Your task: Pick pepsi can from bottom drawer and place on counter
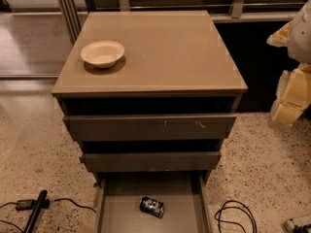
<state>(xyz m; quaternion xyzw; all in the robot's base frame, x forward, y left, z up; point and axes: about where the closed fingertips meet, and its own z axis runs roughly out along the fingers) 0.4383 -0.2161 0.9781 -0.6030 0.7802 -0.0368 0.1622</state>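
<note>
Observed: my pincer (290,100) sat at the far right edge of the view, off to the right of the cabinet and clear of the counter (170,52), at about the height of the cabinet's top edge. Only part of it showed, pale yellow and cream against the dark panel behind. I could not tell whether it was open or closed. It was well apart from the pepsi can (152,207). The can lay on its side on the flat floor of the bottom drawer (116,212), close to the middle and a touch to the right, touching neither side wall, with its dark blue body and white markings facing up. The bottom drawer was pulled out farthest toward the camera, and its front end ran off the lower edge of the view. Above it, the upper drawer front (146,127) and the middle drawer front (150,161) stood stepped, each with a dark gap over it. On the counter a white bowl (102,53) stood upright near the left edge, about midway back, and the tan top around it was matte. On the speckled floor (34,149), a black cable (236,216) looped just right of the bottom drawer. A black bar-shaped object (36,210) lay to the drawer's left with a thin cord beside it.
</note>
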